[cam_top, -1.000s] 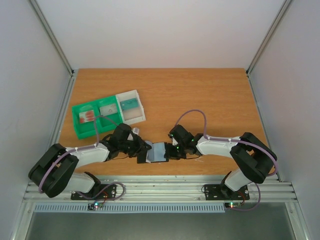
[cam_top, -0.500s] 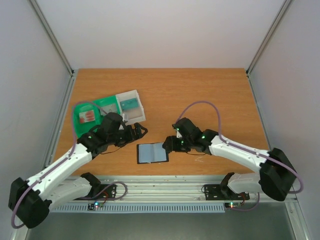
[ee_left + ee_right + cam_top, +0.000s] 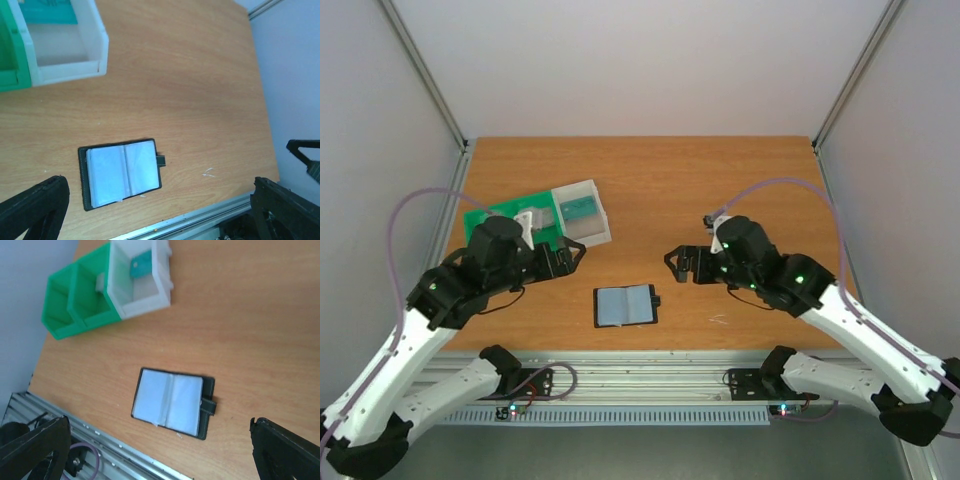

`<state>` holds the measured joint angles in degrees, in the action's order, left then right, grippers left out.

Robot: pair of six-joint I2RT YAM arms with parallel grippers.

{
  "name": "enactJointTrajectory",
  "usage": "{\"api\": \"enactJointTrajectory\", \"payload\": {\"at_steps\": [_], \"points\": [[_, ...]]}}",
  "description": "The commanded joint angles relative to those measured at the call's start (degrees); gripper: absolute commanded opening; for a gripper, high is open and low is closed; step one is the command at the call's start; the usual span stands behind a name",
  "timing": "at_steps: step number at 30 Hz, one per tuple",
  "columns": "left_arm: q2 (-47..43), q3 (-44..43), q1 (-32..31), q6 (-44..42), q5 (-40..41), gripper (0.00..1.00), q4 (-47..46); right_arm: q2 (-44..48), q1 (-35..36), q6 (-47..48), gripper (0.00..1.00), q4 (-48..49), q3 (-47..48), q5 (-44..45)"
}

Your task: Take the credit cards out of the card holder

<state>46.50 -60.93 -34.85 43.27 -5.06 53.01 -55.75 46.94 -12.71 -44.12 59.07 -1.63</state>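
left gripper (image 3: 572,257) and right gripper (image 3: 676,266) are both wide open and empty. we're hanging above the table (image 3: 720,190) on either side of the card holder (image 3: 626,306), not touching it. it lies unfolded flat near the front edge, pale pockets up. one teal card (image 3: 140,265) sits in the white box (image 3: 150,302) beside the green tray (image 3: 65,322). we can't tell if the pockets are empty. our read: mostly done, pocket check left.

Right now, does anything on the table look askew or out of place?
Nothing looks spilled or damaged. The card holder lies open and flat, turned slightly off square to the table edge. A pale sleeve corner seems to poke just past its near black border. That is the only oddity.
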Motion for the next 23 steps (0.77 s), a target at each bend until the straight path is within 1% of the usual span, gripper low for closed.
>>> {"api": "enactJointTrajectory", "payload": {"at_steps": [1, 6, 14, 22, 23], "points": [[-2.9, -4.0, -0.2, -4.8, 0.2, 0.99, 4.8, 4.3, 0.3, 3.4, 0.98, -9.0, 6.0, 7.1], [-6.1, -6.2, -0.2, -6.3, 2.1, 0.99, 7.6, 7.9, 0.3, 4.7, 0.98, -11.1, 8.7, 8.6], [-13.8, -4.7, -0.2, -5.8, 3.7, 0.99, 4.8, 10.5, 0.3, 3.7, 0.99, -9.5, 6.4, 7.8], [-18.4, -2.3, -0.2, -6.9, 5.0, 0.99, 2.7, 12.3, 0.2, 3.2, 0.98, -8.9, 4.7, 8.3], [-18.8, -2.2, -0.2, -6.9, 6.3, 0.99, 2.6, 12.3, 0.3, 3.1, 0.98, -9.1, 4.6, 8.4]]}}
